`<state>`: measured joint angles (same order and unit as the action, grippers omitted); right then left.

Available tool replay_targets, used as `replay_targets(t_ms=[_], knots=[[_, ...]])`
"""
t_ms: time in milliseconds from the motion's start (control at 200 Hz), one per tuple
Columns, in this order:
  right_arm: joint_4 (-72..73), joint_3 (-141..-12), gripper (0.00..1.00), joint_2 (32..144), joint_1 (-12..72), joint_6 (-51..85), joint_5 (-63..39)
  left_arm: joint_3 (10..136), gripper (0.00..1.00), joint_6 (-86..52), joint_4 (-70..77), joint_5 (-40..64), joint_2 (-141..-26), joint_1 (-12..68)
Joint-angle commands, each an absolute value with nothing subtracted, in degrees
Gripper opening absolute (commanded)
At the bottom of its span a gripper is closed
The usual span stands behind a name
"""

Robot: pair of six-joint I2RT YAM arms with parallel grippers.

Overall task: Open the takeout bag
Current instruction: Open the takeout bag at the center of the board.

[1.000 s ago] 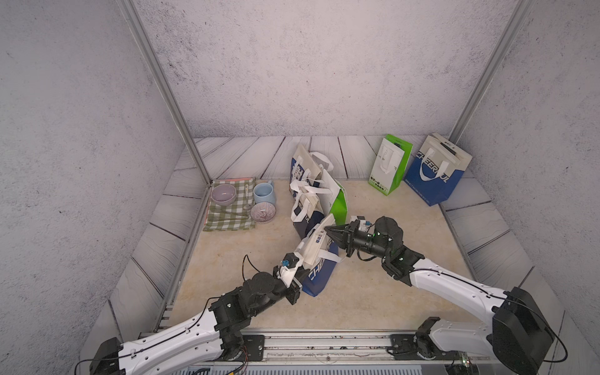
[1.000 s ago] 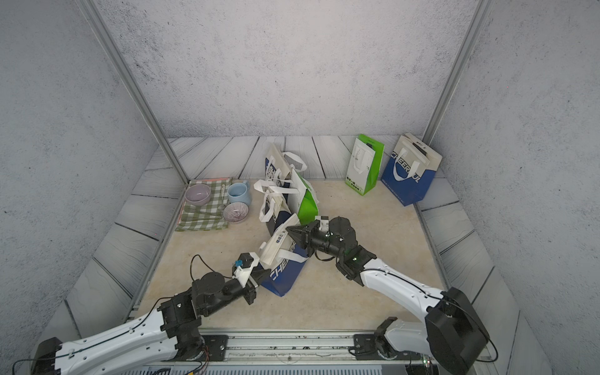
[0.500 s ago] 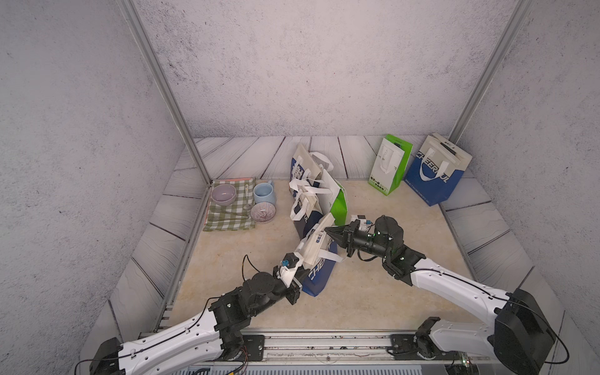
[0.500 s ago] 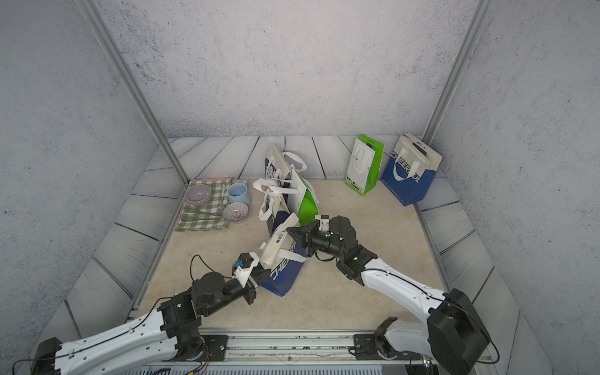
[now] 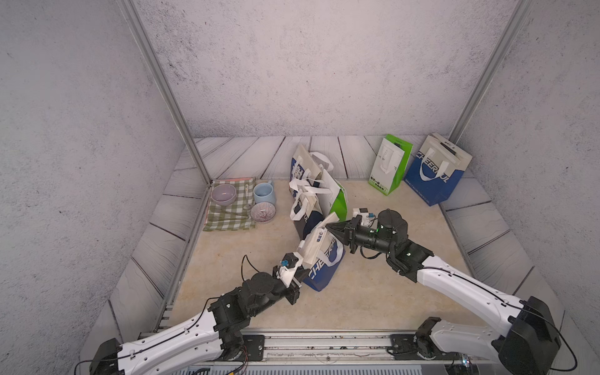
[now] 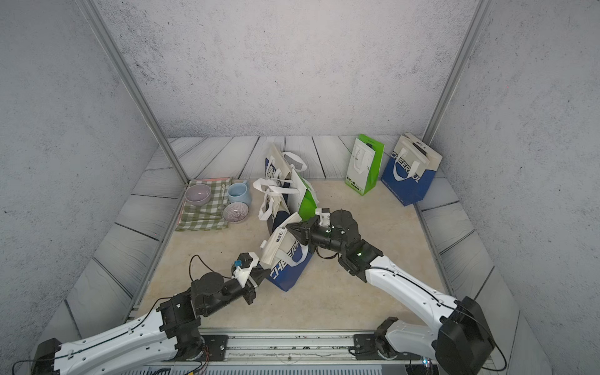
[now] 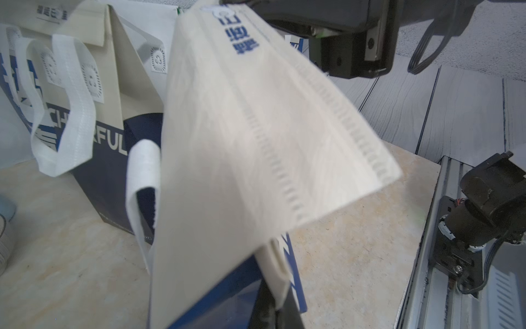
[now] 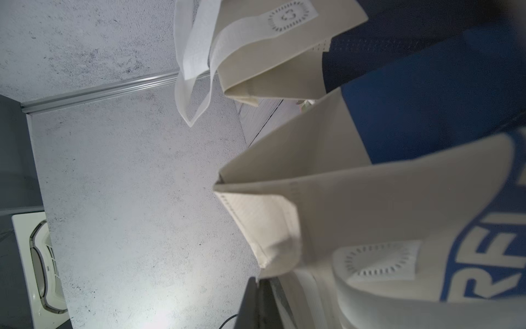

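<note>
- Nearest the rail, the left gripper (image 6: 263, 274) is pinched tight on the near cream edge of the takeout bag (image 6: 289, 264). The left wrist view shows its fingertips (image 7: 273, 309) clamped on a folded strip of that fabric
- The bag stands tilted in the middle of the tabletop (image 5: 373, 302), with its blue base low toward the rail and its cream top leaning toward the right arm. I cannot tell whether the base sits flat
- Just beyond, the right gripper (image 5: 328, 224) is closed to a point on the far top corner of the cream rim. The right wrist view shows thin fabric caught at its fingertips (image 8: 257, 290)
- The step in hand, as I judge it, is spreading the mouth. Draw the two grips apart slowly and roughly level, so the side folds open out rather than the whole bag sliding or tipping. The fabric looks limp, and a jerk could slip it from either pinch
- Keep the right arm's pull clear of the cluster of spare bags (image 5: 308, 194) just behind
- Farther off, the checked cloth (image 5: 227, 217) with bowls and a blue mug (image 5: 263, 193), and the green-and-white bag (image 5: 389, 165) by the back wall, lie well apart
- Against a second ago, the arms and bag sit almost where they were, and the mouth looks no wider
</note>
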<state>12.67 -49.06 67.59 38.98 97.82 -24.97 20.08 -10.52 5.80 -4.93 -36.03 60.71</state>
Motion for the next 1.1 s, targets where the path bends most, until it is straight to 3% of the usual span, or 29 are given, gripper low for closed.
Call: replay_targets(t_ms=[0,230,390,580,776,856,936,1001,1096], knots=[[15.3,-51.8,0.0,65.6,38.4,94.5,-23.1,19.9,0.0,-10.4,1.6,-4.1,-36.1,60.6],[12.8,-53.0,0.0,65.7,38.4,92.9,-23.7,20.1,0.0,-10.2,1.2,-3.9,-35.7,60.6],[-0.5,-61.5,0.0,66.4,38.0,81.3,-24.1,20.3,0.0,-10.2,1.1,-3.8,-35.7,60.6],[-6.4,-65.7,0.0,68.3,38.0,73.4,-24.1,20.3,0.0,-10.2,1.2,-3.9,-35.7,60.6],[-5.4,-63.7,0.0,69.3,37.9,74.3,-25.5,20.3,0.0,-10.3,1.4,-3.8,-35.8,60.6],[-6.1,-64.7,0.26,69.6,37.6,71.4,-26.0,20.5,0.0,-10.3,1.8,-3.8,-36.1,60.6],[-8.8,-67.7,0.46,69.8,36.8,63.1,-28.0,20.8,0.0,-10.3,1.7,-3.8,-36.4,60.6],[-12.1,-69.9,0.56,69.0,36.0,52.6,-29.0,21.0,0.0,-10.3,1.6,-3.8,-36.2,60.6],[-17.3,-70.8,0.61,66.2,35.0,36.3,-28.4,21.0,0.0,-10.4,1.0,-3.7,-35.5,60.6]])
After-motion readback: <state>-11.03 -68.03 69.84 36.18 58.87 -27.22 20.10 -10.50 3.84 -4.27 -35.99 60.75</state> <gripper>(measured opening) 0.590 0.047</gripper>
